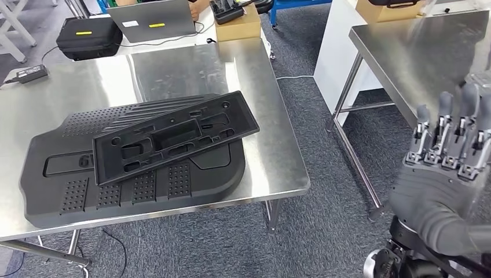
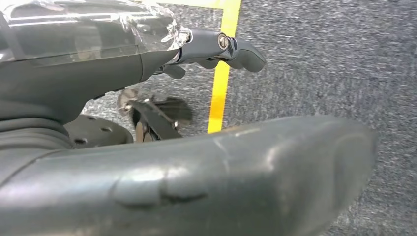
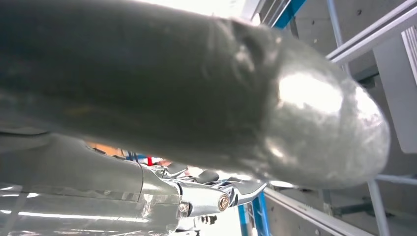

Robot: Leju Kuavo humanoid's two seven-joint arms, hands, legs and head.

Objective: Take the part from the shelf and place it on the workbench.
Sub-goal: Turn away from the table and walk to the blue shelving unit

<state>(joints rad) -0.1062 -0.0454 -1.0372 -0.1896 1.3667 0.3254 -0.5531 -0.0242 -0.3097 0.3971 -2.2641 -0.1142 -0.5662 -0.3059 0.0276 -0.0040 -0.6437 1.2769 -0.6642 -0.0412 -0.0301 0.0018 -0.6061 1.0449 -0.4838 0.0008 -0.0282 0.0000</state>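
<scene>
Part: a long black moulded plastic tray with recessed pockets (image 1: 173, 137) lies at the centre-left of the head view, resting tilted on top of a larger black ribbed plastic panel (image 1: 75, 174); both sit on the stainless-steel surface (image 1: 278, 156).
Task state: judging from this, the part is already on the workbench, well apart from either hand.
Right hand: the grey right hand (image 1: 446, 168) is raised at the lower right of the head view with fingers straight and apart, holding nothing; in the right wrist view its thick thumb (image 3: 206, 93) covers most of the frame.
Left hand: in the left wrist view the left hand (image 2: 196, 172) hangs over grey carpet and a yellow floor line (image 2: 221, 78); its fingers look loosely extended and grip nothing.
Handling: the tray looks light and stiff but thin, likely to flex along its length; the raised rim on a long side seems the surest place to hold, and the smooth plastic may slide on the panel beneath.
Edges and room: the tray's right end lies near the surface's right side; a carpeted aisle separates this surface from a second steel table (image 1: 422, 52) at upper right, leaving room for the right arm.
Clutter: a grey laptop (image 1: 153, 20), a black case (image 1: 87, 37) and a cardboard box (image 1: 237, 23) sit at the far edge, well apart from the part.
</scene>
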